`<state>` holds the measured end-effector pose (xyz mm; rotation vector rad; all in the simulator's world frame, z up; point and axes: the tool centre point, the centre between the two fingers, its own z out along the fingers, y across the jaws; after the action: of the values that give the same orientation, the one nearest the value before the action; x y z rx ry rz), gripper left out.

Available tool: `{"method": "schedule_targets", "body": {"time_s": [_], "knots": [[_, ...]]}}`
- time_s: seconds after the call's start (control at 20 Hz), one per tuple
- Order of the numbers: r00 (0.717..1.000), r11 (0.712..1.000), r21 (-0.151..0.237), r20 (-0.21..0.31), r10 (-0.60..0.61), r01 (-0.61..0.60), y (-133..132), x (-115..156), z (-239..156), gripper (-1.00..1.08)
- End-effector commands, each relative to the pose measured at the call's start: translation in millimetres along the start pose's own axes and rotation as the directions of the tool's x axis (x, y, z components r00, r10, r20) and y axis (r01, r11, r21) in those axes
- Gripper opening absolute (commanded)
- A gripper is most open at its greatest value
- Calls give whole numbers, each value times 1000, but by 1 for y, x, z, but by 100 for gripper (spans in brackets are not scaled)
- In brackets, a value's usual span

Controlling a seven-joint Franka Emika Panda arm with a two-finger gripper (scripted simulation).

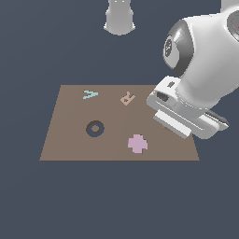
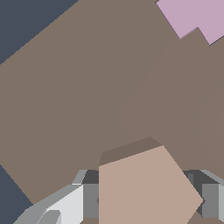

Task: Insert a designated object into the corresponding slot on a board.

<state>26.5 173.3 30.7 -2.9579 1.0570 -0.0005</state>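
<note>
Grey gripper (image 2: 146, 205) fingertips: visible on either side of flat peach-tan pentagon block (image 2: 144, 188) in wrist view, under white arm in exterior view.
Peach-tan block: cut off by wrist picture's edge.
Pink cross-shaped piece (image 2: 194, 19): cropped in wrist view.
Dark pentagon cut-out: not visible anywhere.
Brown rectangular board (image 1: 70, 140): corner covered by arm.

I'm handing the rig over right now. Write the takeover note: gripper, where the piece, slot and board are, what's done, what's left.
Gripper: the peach-tan pentagon block sits between its fingers in the wrist view; it looks shut on it.
Board: flat on the floor; the arm is over its edge at the exterior view's right.
Slot: not visible in either view, probably hidden under the arm.
Also on the board: pink cross piece, tan R piece, dark ring cut-out.
Done: block picked up.
Left: find the slot, align, insert, release.
</note>
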Motion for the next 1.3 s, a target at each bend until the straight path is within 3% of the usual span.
{"method": "schedule_targets", "body": {"time_s": [0.0,0.75,1.25], "knots": [[1000,1000,-1,0,0,0,0,0,1,-100],[1000,1000,-1,0,-13,13,0,-1,-3,-100],[987,987,-1,1,-164,164,1,-11,-3,-100]]}}
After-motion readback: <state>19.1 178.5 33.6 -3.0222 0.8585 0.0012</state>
